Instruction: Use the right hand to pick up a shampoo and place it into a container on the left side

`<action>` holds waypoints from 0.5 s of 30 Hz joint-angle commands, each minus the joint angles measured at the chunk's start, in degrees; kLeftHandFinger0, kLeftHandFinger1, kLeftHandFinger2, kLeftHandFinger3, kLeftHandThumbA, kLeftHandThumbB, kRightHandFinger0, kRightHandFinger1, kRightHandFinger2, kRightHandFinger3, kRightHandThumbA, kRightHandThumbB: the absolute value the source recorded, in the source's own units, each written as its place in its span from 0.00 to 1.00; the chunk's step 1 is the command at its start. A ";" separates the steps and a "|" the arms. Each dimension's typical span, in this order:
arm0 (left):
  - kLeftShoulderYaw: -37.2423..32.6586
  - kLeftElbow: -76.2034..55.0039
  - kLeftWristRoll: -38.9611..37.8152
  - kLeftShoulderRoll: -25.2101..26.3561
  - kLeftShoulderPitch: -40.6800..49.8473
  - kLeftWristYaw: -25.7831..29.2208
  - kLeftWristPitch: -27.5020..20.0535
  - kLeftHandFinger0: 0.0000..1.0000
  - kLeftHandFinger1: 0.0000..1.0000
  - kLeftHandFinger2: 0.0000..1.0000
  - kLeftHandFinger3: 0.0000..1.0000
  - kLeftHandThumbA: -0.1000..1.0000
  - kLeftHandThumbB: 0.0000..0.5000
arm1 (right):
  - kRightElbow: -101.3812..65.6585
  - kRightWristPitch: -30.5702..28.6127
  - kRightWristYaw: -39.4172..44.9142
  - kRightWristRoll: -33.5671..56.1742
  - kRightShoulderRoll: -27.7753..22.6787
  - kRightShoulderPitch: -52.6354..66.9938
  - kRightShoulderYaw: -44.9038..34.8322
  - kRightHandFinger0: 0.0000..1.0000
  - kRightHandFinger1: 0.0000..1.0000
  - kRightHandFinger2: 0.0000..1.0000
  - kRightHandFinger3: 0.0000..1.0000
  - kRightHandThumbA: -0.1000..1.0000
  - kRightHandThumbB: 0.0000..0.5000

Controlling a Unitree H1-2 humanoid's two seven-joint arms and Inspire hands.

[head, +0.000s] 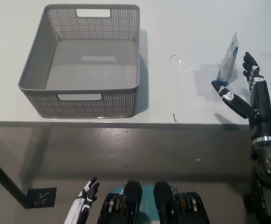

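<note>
your right hand (246, 88) is out over the near right part of the white table (182, 28), spread wide and holding nothing. one finger reaches up on the far right side of the shampoo tube (228, 61), and the thumb lies low in front of the tube's base, its tip at or just short of the blue cap (221, 81); you cannot tell from this view whether it touches. the tube sits in the gap between them, not gripped.

around the hand the tabletop shows only a few thin dark curved marks: one to the hand's left near the table's front edge, one further out past the tube on the left, and one beyond the hand to the right. nothing stands between the hand and the tube.

well to the left of your hand, across bare table, sits the grey perforated basket (37, 70). it is square, with cut-out handle slots in its near and far walls, and nothing lies inside it. the way from the tube to the basket is open tabletop.

the shampoo itself is a slim white tube with blue print, standing on its blue cap with the flat crimped end up, leaning slightly to the right at the top. it casts a soft shadow to its left.

your white left hand (85, 198) hangs low at the bottom left, below the table edge, well apart from everything, with its fingers loosely apart and holding nothing.
</note>
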 commanded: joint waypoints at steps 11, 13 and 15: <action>0.07 -1.56 0.24 0.54 -0.22 0.29 -2.29 1.00 1.00 1.00 1.00 1.00 0.26 | 3.10 0.33 -2.15 1.59 -0.60 -6.28 -1.33 1.00 1.00 1.00 1.00 0.90 0.73; 0.07 -1.61 0.07 0.56 -0.11 0.17 -2.25 1.00 1.00 1.00 1.00 1.00 0.26 | 3.16 0.46 -2.12 1.57 -0.69 -6.27 -1.27 1.00 1.00 1.00 1.00 0.90 0.73; 0.08 -1.51 -0.05 0.60 -0.08 0.10 -2.38 1.00 1.00 1.00 1.00 1.00 0.27 | 3.38 0.50 -2.03 1.69 -0.81 -6.44 -1.28 1.00 1.00 1.00 1.00 0.90 0.72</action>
